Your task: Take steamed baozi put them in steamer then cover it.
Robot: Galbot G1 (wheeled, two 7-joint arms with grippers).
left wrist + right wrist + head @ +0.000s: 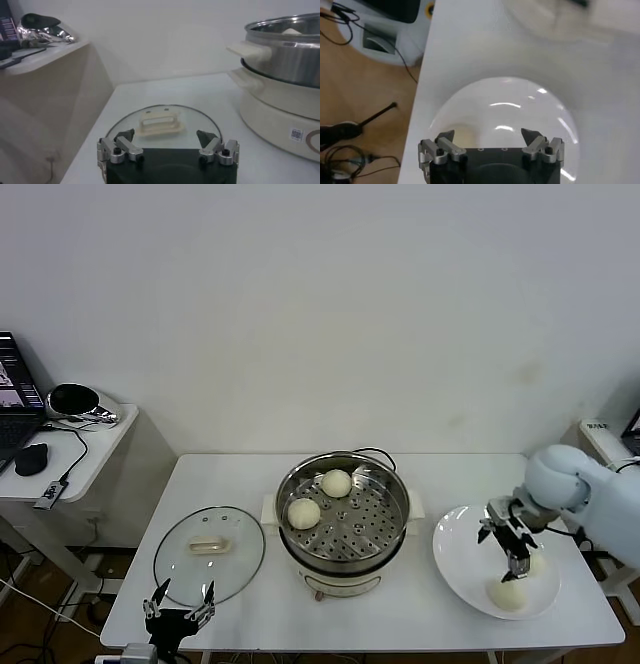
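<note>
The steamer (343, 522) stands mid-table with two baozi on its perforated tray, one at the back (336, 482) and one at the left (303, 513). On the white plate (460, 559) at the right lies a baozi (508, 594); another (538, 564) peeks out behind my right gripper (514, 562). That gripper is open and empty, hovering just above the plate (520, 107), with a cream bun patch (464, 136) by one finger. The glass cover (209, 549) lies flat at the left. My left gripper (180, 602) is open and empty at the table's front edge, just before the cover (165, 122).
A side desk (95, 449) with a laptop (15, 399), mouse (32, 458) and cables stands at the far left. The steamer's side handle (245, 52) shows in the left wrist view. Bare table top lies between cover and steamer.
</note>
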